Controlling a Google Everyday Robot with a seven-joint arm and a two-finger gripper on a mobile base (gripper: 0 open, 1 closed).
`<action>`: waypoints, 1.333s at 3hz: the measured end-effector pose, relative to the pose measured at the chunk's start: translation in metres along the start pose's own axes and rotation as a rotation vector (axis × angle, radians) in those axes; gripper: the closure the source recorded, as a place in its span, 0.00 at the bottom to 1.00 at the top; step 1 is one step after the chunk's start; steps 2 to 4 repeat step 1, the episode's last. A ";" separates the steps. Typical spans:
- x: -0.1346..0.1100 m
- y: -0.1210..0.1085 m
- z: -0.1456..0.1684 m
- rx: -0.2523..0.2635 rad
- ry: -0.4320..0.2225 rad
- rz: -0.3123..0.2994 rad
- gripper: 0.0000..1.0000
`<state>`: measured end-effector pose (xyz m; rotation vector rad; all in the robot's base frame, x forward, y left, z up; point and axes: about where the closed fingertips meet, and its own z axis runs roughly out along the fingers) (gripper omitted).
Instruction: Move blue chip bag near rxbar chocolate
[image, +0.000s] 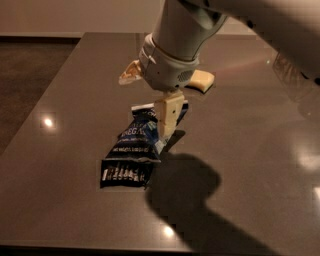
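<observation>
The blue chip bag (139, 136) lies flat on the dark table, its white lettering facing up. Its near end touches or slightly overlaps the rxbar chocolate (122, 174), a small black wrapper with white lines of text just in front of it. My gripper (145, 106) hangs over the far end of the bag with its jaws spread. One pale finger (167, 117) points down over the bag's right side. The other finger (131, 73) sticks out to the left, clear of the bag.
A pale yellow sponge (201, 80) lies behind the gripper, partly hidden by the wrist. The table (250, 150) is dark and glossy, with its left edge running beside a darker floor (25, 75). My arm's shadow falls on the table at front right.
</observation>
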<state>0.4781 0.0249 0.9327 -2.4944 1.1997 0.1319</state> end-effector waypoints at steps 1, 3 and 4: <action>0.000 0.000 0.000 0.000 0.000 0.000 0.00; 0.000 0.000 0.000 0.000 0.000 0.000 0.00; 0.000 0.000 0.000 0.000 0.000 0.000 0.00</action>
